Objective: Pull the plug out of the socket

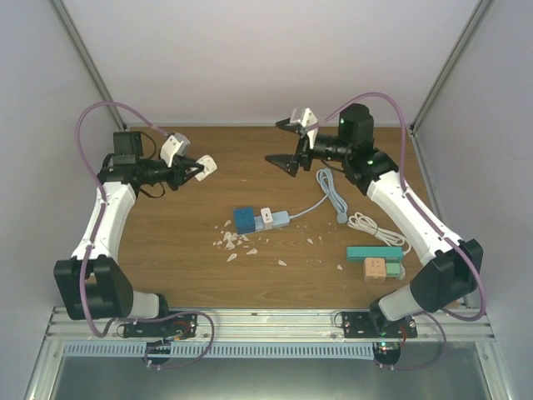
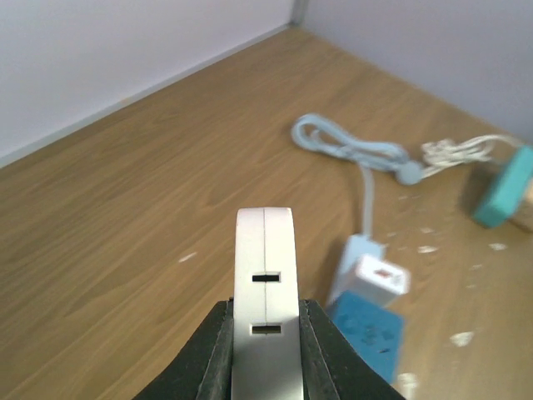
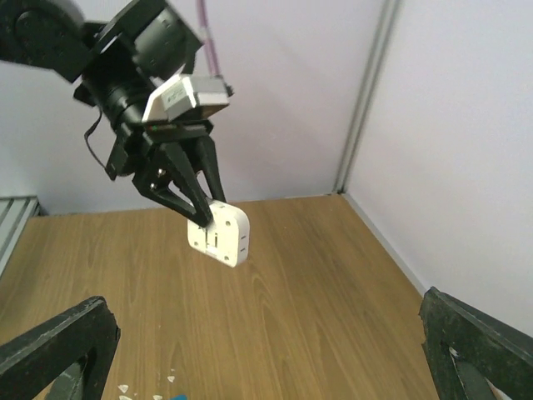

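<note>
Left claw (image 2: 265,321): we see it clamped on the white adapter (image 3: 221,236), above the surface (image 1: 183,250).
Right claw (image 1: 291,143): spread wide, holding nothing.
Blue socket (image 1: 244,219): on the surface, well apart from both.

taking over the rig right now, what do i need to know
Left tool: shut on the white plug block, held in the air, clear of the table.
Right tool: open, empty, raised over the far side.
Socket strip lies mid-table, a blue block and a white piece at its end.
Done: one block seems pulled free. Left: set it down; check whether the white piece must come off too.
</note>
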{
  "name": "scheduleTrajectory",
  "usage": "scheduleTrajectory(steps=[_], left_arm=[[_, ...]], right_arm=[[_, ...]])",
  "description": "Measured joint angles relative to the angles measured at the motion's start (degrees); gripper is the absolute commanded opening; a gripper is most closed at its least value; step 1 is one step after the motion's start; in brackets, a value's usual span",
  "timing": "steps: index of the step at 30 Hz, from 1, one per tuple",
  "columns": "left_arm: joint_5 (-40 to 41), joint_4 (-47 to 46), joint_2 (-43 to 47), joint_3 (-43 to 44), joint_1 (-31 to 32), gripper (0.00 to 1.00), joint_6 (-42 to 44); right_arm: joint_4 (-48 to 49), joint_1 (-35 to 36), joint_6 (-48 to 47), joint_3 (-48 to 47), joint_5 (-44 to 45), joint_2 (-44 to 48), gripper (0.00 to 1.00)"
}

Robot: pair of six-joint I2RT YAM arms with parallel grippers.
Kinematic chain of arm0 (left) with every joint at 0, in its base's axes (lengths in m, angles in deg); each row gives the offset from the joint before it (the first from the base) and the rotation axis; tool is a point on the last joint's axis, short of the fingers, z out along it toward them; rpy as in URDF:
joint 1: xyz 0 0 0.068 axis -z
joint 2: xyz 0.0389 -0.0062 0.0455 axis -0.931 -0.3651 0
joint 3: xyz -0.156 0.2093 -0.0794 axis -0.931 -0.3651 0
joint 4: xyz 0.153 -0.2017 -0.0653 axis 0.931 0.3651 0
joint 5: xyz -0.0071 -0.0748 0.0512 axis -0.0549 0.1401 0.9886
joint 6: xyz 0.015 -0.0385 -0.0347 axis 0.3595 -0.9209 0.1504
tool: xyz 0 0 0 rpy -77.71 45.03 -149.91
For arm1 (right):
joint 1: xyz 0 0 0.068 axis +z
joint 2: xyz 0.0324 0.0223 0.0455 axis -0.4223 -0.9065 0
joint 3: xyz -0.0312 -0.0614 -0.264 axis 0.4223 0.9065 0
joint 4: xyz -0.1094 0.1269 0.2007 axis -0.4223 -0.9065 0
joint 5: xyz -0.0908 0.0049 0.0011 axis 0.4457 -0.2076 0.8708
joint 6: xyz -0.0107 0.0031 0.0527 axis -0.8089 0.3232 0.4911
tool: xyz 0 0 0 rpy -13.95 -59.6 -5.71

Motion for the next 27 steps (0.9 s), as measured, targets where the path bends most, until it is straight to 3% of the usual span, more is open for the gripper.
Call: scheduleTrajectory(steps=[16,27], left_arm=[[30.2,-10.1,-17.7,5.2,-4.1,0.00,13.6],[48.9,-29.5,-32.4,7.6,-4.5,0.00,24.2]], right_arm=[[5.7,-13.2,23.8,-3.6,-1.4,-0.7,1.00],[10.7,-24.7,37.1,-7.7,-5.3,-8.0,1.00]])
